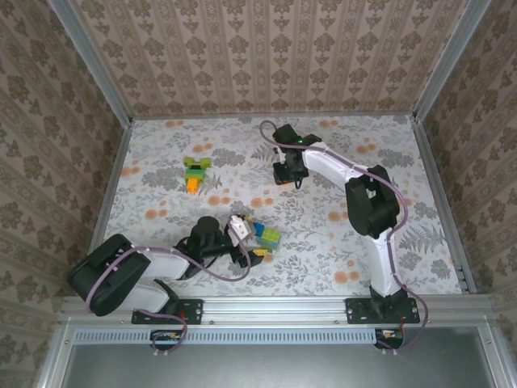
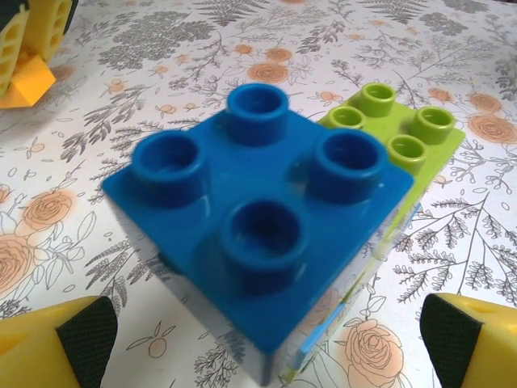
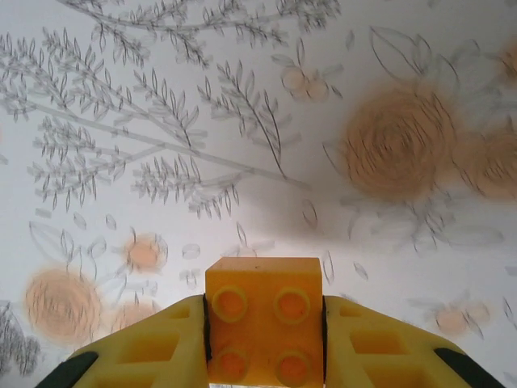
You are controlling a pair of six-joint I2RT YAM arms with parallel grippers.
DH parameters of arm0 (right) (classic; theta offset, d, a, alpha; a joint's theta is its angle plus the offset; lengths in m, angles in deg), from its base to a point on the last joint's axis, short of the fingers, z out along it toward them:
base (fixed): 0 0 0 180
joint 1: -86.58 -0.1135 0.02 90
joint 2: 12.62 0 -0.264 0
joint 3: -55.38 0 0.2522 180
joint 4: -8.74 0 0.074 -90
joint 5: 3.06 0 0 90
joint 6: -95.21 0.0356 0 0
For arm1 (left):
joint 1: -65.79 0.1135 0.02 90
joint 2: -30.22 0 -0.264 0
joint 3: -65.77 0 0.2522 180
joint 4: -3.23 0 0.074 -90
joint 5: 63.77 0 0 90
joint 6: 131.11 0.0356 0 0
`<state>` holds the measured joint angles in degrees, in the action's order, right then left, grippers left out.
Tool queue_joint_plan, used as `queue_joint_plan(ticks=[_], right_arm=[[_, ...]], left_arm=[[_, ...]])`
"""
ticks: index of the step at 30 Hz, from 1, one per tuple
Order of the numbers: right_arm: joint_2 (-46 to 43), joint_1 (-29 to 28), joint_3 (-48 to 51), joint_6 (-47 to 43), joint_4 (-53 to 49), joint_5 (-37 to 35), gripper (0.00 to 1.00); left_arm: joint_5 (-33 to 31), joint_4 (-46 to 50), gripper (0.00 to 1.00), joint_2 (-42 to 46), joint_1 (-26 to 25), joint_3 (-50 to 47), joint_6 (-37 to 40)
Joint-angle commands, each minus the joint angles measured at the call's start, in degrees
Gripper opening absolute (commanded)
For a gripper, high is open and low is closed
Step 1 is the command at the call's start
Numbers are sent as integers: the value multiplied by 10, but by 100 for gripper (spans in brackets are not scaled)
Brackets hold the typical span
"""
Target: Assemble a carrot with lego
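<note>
Where the floral tabletop [image 1: 388,153] runs toward its far left, one carrot [image 1: 195,171] lies flat: a crossbar of lime and darker green bricks, with an orange tip pointing toward the arms. It sits well apart from both pincers.

Several loose bricks can be counted. One blue brick [image 2: 258,210], four studs up, sits near the tabletop's front middle, and one lime brick [image 2: 396,129], also four-studded, is tucked close against its right side. One orange brick [image 3: 262,319] is in the right pincer [image 3: 262,331].

The left arm [image 1: 121,275] lies low and folded along the near edge, forearm reaching right. The left pincer [image 2: 266,347] is wide: its yellow fingers [image 2: 73,339] stand at either side of the blue brick, clear of it.

The right arm [image 1: 367,202] rises from its base, bends at the elbow and stretches toward the far middle. Its pincer is clamped on the orange brick's two sides, studs facing the wrist camera, above bare tabletop and to the right of the carrot.
</note>
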<state>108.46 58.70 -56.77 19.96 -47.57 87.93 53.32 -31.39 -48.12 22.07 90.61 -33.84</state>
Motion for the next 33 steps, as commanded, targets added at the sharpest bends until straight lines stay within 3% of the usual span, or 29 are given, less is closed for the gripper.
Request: queue_joint_plan(ticks=[1, 9, 21, 25, 33], right_arm=[[-69, 1, 58, 25, 17, -16, 31], [-175, 1, 168, 28, 19, -32, 31], [-224, 3, 235, 22, 15, -37, 31], [-230, 3, 247, 24, 16, -36, 31], [-241, 3, 265, 27, 14, -38, 31]], left_arm=[[43, -1, 100, -5, 4, 24, 25], [75, 24, 100, -3, 3, 56, 58], [114, 44, 99, 5, -5, 71, 70], [116, 51, 93, 6, -12, 71, 72], [125, 62, 65, 11, -16, 72, 74]])
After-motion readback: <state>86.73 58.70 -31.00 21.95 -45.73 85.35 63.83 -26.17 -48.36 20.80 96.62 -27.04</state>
